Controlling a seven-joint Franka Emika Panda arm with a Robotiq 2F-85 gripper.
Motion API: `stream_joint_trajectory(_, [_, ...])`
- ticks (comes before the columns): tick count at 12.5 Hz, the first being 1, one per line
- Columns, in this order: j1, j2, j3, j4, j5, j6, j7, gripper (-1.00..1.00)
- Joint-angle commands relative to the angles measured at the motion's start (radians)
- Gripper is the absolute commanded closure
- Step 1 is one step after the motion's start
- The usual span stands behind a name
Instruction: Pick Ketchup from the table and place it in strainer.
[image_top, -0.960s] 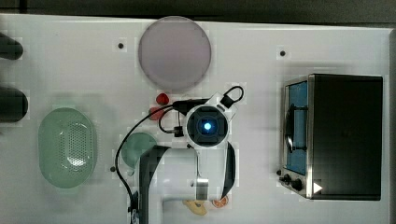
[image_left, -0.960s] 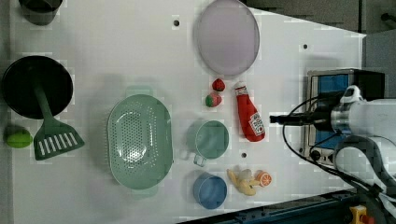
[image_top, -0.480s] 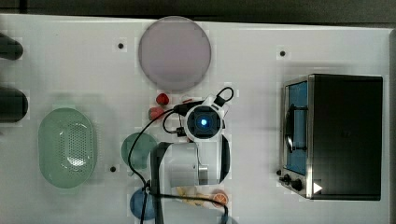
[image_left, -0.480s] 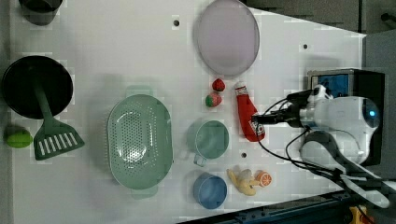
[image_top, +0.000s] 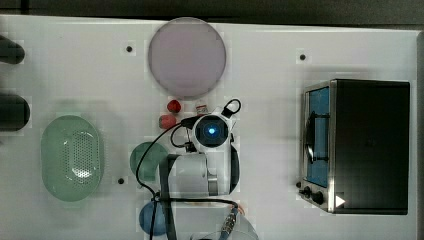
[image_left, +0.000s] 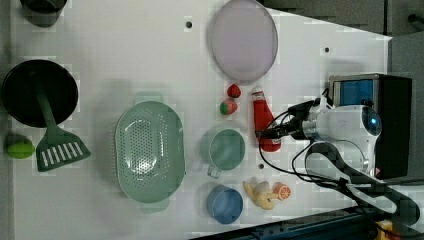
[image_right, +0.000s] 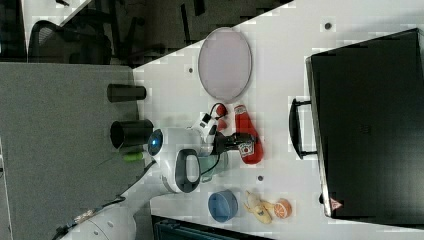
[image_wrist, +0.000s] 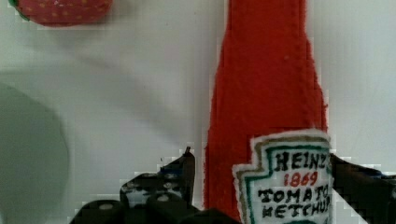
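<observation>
Around the lower body of the Ketchup (image_wrist: 266, 121), a small elongated red bottle of felt-like plush with a stitched white label, the black gripper (image_wrist: 261, 186) stands spread, one finger (image_wrist: 180, 175) on each flank of the bottle with a sliver of table showing between; the jaws are apart and not yet pressing. The left view puts the gripper (image_left: 265, 134) over the bottle's (image_left: 264, 120) broad end, while the right view shows it (image_right: 239, 141) at the label.

The bottle lies flat on the white table (image_left: 125, 45), its neck pointing toward the round lilac plate (image_left: 243, 40). Just beside the neck sit two small red strawberry pieces (image_left: 230, 100). On the bottle's other side is the round green cup with a handle (image_left: 224, 149), and beyond it, well apart, the strainer (image_left: 148, 151), a large pale mint-green oval plastic basket with a perforated base, standing empty.

Judging by its fuzzy, stitched surface, the bottle is probably soft and very light: it should squash a little under the fingers rather than slip, and nothing about it looks breakable. The best hold seems to be across the wide labelled body, where the fingers already bracket it, since the narrow neck would offer less to bite and let the heavier end droop. A firm squeeze should do.
</observation>
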Motion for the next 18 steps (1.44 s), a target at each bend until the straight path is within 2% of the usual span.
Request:
stream_joint_trajectory(1, [-0.002, -0.004, -0.009, 0.016, 0.000, 0.032, -0.020, -0.43])
stream_joint_trajectory(2, [-0.002, -0.004, -0.008, 0.016, 0.000, 0.032, -0.020, -0.25])
stream_joint_trajectory(6, [-0.004, -0.060, -0.009, 0.030, 0.000, 0.017, -0.018, -0.25])
stream_joint_trajectory(9, [-0.002, -0.198, 0.002, 0.044, 0.005, -0.150, 0.005, -0.25])
stream_joint_trajectory(13, [0.013, -0.380, 0.058, 0.136, 0.007, -0.459, 0.032, -0.25])
stream_joint_trajectory(16, [0.037, -0.443, 0.142, 0.212, 0.029, -0.577, 0.146, -0.25])
stream_joint_trajectory(18, [0.052, -0.453, 0.210, 0.245, 0.079, -0.625, 0.267, -0.25])
